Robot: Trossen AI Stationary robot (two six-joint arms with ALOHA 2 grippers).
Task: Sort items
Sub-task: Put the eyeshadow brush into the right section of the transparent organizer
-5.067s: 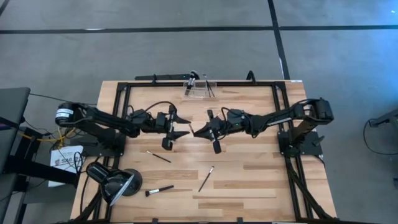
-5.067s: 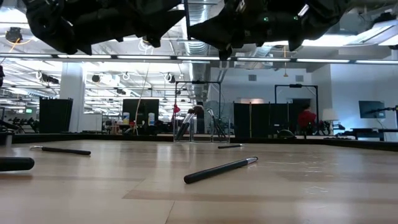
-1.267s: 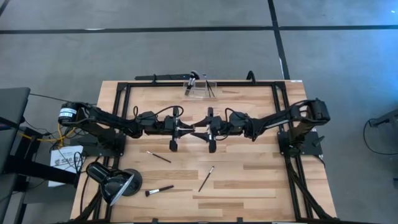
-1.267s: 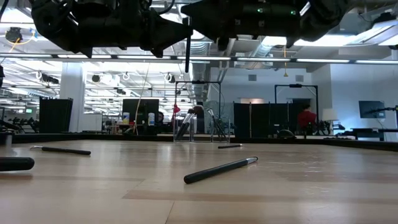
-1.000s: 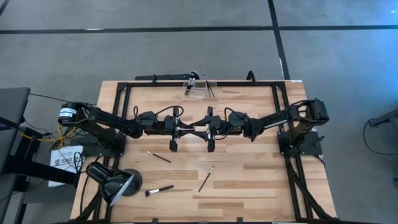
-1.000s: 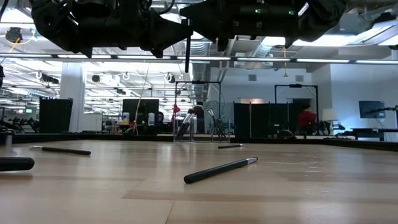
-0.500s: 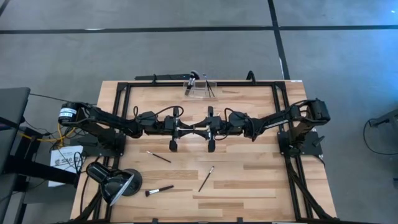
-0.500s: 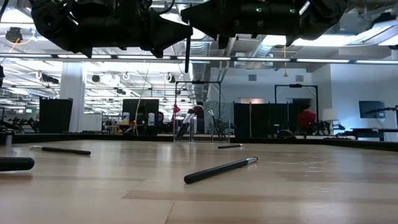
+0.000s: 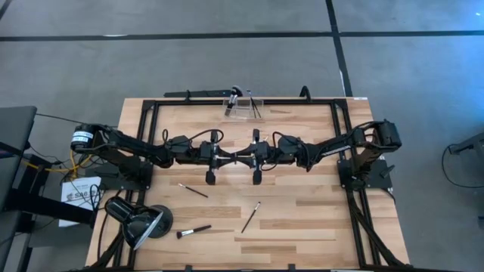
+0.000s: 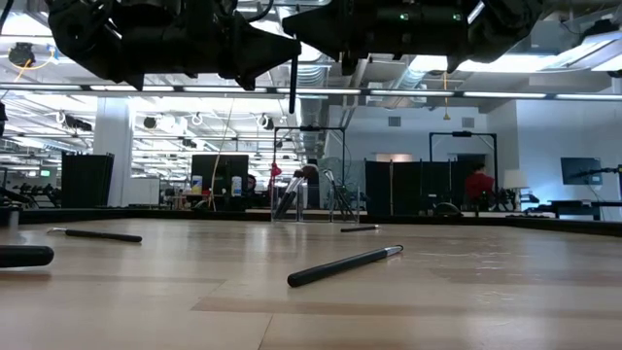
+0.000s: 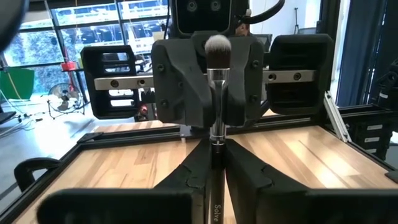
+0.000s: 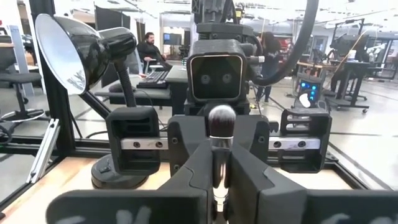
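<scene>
One makeup brush (image 11: 216, 93) stands upright above the table's middle, with a grey bristle head on top, a silver ferrule and a dark handle. My left gripper (image 9: 227, 157) and my right gripper (image 9: 241, 157) meet tip to tip there, both shut on it. The handle's lower part (image 10: 293, 78) hangs below them. Four more brushes lie flat on the wood (image 9: 193, 190), (image 9: 250, 216), (image 9: 194, 230). Others stand in a clear holder (image 9: 242, 106) at the far edge. My left gripper pinches the brush's dark handle just under the ferrule (image 11: 215, 148) between its two fingers. It comes in level from the table's left, across the brush, which stands upright and clear of the table. My right gripper pinches the brush at its silver ferrule (image 12: 219, 163), under the bristle head, between its two fingers. It comes in level from the table's right, opposite the left gripper and across the upright brush.
A black desk lamp (image 9: 138, 221) with a round head stands at the near left corner. A black frame (image 9: 144, 121) runs around the tabletop. Bare wood lies near the front right. People and desks show in the room beyond the table.
My right gripper has shut on the brush that my left gripper holds upright. Its fingers stood apart a second ago and now lie against it. The brush and the left gripper have kept their place.
</scene>
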